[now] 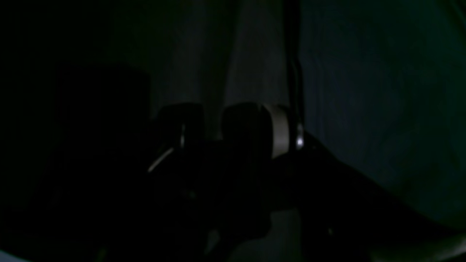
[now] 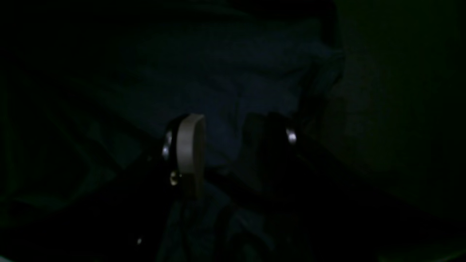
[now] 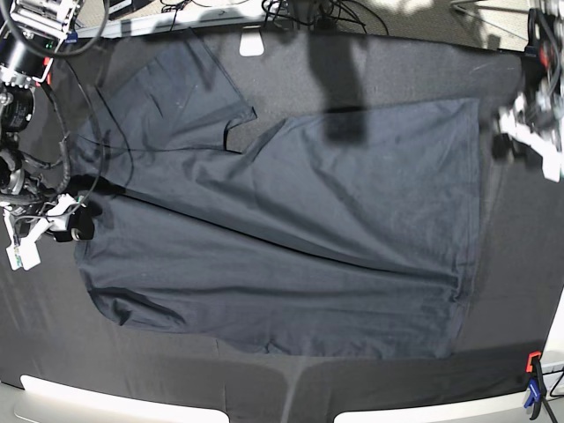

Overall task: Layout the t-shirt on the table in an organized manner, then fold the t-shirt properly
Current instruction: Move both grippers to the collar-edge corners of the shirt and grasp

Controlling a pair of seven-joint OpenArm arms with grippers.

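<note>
The black-clothed table (image 3: 529, 264) fills the base view. The charcoal t-shirt (image 3: 291, 256) lies spread across its middle, one sleeve reaching upper left. The right gripper (image 2: 233, 140) stands parted over fabric at left; the left gripper (image 1: 214, 125), at the right hem, also shows a gap.

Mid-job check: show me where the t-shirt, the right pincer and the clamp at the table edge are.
t-shirt (image 3: 300, 229), base view, middle of the spread body.
right pincer (image 3: 77, 220), base view, tip at the shirt's edge.
clamp (image 3: 534, 381), base view, orange-and-blue body at the table's corner.
</note>
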